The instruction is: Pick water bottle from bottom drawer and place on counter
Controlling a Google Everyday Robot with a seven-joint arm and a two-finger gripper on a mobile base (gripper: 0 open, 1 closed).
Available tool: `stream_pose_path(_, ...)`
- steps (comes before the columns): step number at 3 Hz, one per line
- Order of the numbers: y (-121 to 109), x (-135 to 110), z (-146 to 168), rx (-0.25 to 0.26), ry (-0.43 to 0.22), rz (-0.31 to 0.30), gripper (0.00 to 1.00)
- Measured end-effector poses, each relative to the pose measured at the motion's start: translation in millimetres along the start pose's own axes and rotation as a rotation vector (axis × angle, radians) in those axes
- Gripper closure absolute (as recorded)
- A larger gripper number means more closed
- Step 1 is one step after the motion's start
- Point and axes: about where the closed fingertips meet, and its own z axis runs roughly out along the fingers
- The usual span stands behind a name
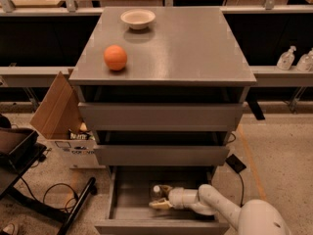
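Note:
The bottom drawer [128,210] is pulled open at the foot of the grey cabinet. The water bottle [156,192] stands upright inside it, its white cap showing and its body partly hidden by the gripper. My gripper [160,196] reaches into the drawer from the right on a white arm. Its tan fingers [157,205] are spread open on either side of the bottle, one behind and one in front. The counter [186,43] is the cabinet's grey top, well above the gripper.
An orange ball [115,58] and a pale bowl [138,18] sit on the counter's left and back. The two upper drawers [161,116] overhang the open one. A cardboard box [61,116] stands left of the cabinet. Pump bottles [286,58] sit on a shelf at right.

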Motion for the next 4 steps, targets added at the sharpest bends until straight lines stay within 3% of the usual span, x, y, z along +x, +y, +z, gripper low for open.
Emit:
stream_pose_path(1,-7,-27,-4,0.001,-0.015,0.039,0.64)
stream_pose_path(2,-7,-101,-39,0.045,-0.044,0.061,0.88)
stream_pose_path(3,-3,-172,-98,0.146,-0.072,0.109,1.0)
stream_pose_path(4,43,-256,-134,0.127,-0.134,0.164,1.0)
